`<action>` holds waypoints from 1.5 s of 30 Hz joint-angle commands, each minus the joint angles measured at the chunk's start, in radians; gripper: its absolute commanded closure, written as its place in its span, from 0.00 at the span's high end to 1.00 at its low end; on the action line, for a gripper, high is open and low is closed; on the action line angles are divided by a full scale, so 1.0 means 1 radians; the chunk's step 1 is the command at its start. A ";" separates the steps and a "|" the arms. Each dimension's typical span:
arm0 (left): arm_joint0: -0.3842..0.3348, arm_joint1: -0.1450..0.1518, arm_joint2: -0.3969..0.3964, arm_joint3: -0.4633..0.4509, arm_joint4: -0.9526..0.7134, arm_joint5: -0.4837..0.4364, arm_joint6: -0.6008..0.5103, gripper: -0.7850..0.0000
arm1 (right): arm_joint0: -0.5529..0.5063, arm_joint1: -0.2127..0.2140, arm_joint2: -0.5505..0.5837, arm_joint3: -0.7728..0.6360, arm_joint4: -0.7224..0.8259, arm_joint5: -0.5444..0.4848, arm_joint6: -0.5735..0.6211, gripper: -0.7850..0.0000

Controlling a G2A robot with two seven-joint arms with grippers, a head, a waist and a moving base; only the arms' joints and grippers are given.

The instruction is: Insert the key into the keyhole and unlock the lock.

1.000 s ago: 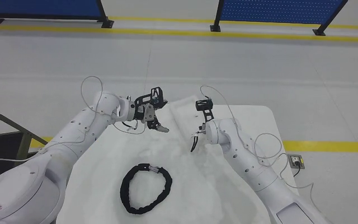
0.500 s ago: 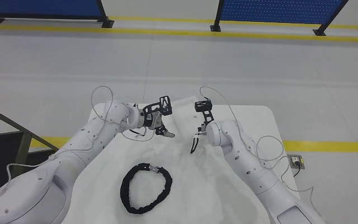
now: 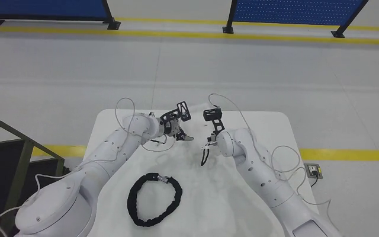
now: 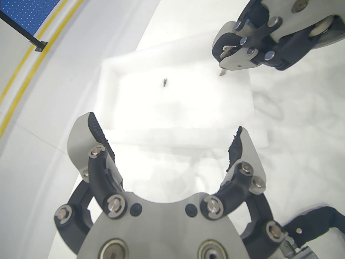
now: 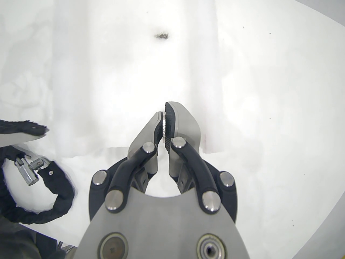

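— Where are we finding the chain lock (image 3: 154,199)?
— We are seeing it lying on the table (image 3: 266,127), toward the robot's edge.
— And what are we placing beyond it?
— The left gripper (image 3: 182,136) is hanging above the table, behind the chain lock and slightly to its right.
— And the key (image 4: 223,71)?
— We are finding it sitting in the right gripper (image 3: 204,159), also behind the chain lock, farther to its right, near the left gripper but apart from it.
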 commanded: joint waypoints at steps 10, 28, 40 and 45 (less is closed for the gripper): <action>0.003 -0.083 0.024 0.120 0.130 0.019 0.017 1.00 | -0.001 -0.006 0.024 0.000 0.025 -0.016 0.010 0.00; -0.009 -0.164 0.007 0.242 0.188 -0.020 0.017 1.00 | -0.036 0.013 0.161 -0.035 0.160 -0.131 0.060 0.00; -0.017 -0.175 -0.032 0.299 0.173 -0.027 0.165 1.00 | -0.063 0.023 0.196 -0.070 0.138 -0.110 0.044 0.00; -0.030 -0.160 -0.063 0.337 0.139 -0.068 0.255 1.00 | -0.076 0.029 0.226 -0.081 0.143 -0.103 0.041 0.00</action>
